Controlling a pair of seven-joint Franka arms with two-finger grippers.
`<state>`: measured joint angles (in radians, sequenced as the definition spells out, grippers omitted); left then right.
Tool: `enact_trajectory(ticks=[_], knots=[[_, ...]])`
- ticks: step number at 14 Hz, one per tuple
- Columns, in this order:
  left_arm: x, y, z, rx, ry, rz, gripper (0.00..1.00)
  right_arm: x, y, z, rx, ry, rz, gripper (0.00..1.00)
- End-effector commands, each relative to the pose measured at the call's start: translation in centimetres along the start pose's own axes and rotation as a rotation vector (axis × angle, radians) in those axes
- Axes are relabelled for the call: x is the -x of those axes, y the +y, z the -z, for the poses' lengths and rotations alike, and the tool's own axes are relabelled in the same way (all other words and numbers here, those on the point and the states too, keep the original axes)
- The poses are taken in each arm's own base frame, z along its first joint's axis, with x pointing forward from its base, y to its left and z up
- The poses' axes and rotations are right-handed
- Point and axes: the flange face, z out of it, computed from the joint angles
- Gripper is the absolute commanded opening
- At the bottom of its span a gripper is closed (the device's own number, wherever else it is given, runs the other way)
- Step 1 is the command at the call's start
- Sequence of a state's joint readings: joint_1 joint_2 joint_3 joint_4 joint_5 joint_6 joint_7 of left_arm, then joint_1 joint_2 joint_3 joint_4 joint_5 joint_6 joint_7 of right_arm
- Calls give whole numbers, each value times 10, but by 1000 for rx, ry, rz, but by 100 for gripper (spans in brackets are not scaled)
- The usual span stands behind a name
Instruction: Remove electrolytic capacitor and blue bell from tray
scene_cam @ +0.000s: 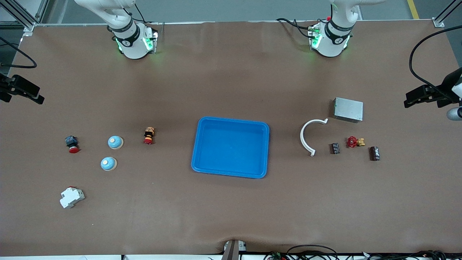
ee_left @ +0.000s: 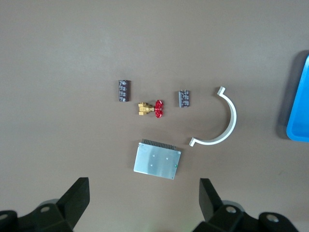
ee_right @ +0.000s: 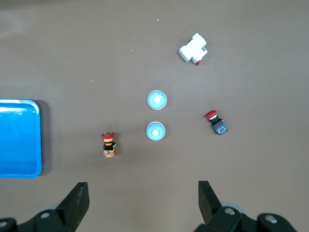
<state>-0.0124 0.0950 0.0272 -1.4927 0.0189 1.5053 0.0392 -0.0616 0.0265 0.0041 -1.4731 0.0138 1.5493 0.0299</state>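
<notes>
Two blue bells lie toward the right arm's end of the table, one [scene_cam: 115,142] farther from the front camera than the other [scene_cam: 108,163]; both show in the right wrist view [ee_right: 155,131] [ee_right: 157,99]. Two dark capacitors [scene_cam: 335,148] [scene_cam: 374,153] lie toward the left arm's end and show in the left wrist view [ee_left: 184,98] [ee_left: 123,90]. A blue tray [scene_cam: 231,147] sits mid-table. My left gripper [ee_left: 144,193] is open and empty, high above the capacitors' area. My right gripper [ee_right: 143,193] is open and empty, high above the bells' area.
Near the capacitors lie a red-handled brass valve [scene_cam: 355,142], a white curved clip [scene_cam: 306,136] and a metal box [scene_cam: 348,109]. Near the bells lie two red push buttons [scene_cam: 148,135] [scene_cam: 72,143] and a white breaker [scene_cam: 72,197].
</notes>
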Motion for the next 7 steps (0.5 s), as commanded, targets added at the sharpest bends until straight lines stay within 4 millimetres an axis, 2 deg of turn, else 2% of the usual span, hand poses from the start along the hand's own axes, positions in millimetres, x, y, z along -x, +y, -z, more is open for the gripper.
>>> enact_trajectory(ticks=[1,6,7], knots=[[4,-2,6,-15,-16,-3,100,2,-1,7,-8,17,-15,100],[5,1,8,-17,-15,-7,100,-1,0,6,-9,37,-11,100],[10,2,14,-18,-3,-7,100,-1,0,5,-9,37,-8,100]])
